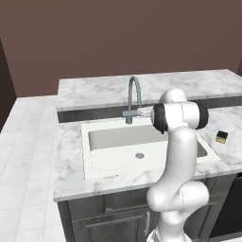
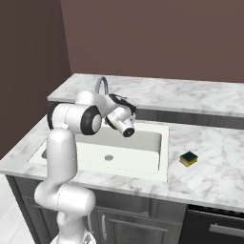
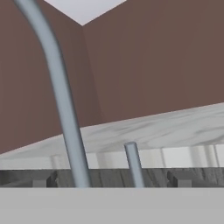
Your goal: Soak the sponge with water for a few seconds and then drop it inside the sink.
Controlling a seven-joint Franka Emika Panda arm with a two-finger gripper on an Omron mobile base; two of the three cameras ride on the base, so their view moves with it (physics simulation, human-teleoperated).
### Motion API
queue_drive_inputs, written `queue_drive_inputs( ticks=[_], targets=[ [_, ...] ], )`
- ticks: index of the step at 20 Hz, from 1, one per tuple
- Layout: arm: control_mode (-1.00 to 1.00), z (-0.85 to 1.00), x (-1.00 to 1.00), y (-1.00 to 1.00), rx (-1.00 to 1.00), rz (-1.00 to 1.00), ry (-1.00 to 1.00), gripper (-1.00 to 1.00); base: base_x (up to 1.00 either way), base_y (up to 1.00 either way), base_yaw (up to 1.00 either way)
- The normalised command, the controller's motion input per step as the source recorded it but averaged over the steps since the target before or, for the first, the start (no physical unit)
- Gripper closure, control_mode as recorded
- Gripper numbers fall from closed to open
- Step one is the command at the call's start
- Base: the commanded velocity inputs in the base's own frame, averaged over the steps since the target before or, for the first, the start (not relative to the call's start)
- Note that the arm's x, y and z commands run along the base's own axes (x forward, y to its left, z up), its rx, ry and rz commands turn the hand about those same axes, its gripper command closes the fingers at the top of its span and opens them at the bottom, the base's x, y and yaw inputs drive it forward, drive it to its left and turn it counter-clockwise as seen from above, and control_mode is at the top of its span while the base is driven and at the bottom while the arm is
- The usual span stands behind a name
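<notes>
Simulated kitchen, seen from two base cameras and the hand camera. A white rectangular sink [image 1: 97,156] with a small round grey drain [image 1: 139,155] is set into a white-grey marble worktop [image 1: 68,165]. A curved grey tap [image 1: 133,97] rises at the back edge of the basin, with a raised marble ledge [image 1: 94,90] behind it and a brown wall beyond.

The sponge [image 2: 188,158], a small yellow block with a dark green-black upper face, lies flat on the worktop to the right of the sink, just beside the basin's right rim and apart from the arm; it also appears in the left base view [image 1: 221,137] near the right edge of the picture. It is not inside the basin.

The white arm [image 2: 62,152] rises in front of the worktop and bends over the rear part of the basin, its hand [image 2: 125,121] close to the tap. In the hand view the tap's grey neck [image 3: 61,96] sweeps up at left and a short upright grey lever [image 3: 133,164] stands beside it. The tool's fingers [image 3: 43,179] stand wide apart with nothing between them.
</notes>
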Motion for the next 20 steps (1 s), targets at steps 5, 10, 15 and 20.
queue_drive_inputs(
  ticks=[5, 10, 15, 20],
  targets=[
    [-1.00, -0.03, 0.00, 0.00, 0.00, 0.00, 0.00, -1.00, 0.00, 0.00, 0.00],
    [-1.00, 0.00, 0.01, 0.00, -0.02, -0.02, 0.00, -1.00, 0.00, 0.00, 0.00],
    [-1.00, 0.00, 0.04, 0.00, -0.07, -0.03, 0.00, -1.00, 0.00, 0.00, 0.00],
    [-1.00, 0.00, 0.05, 0.00, -0.07, -0.01, 0.00, -1.00, 0.00, 0.00, 0.00]
  ],
)
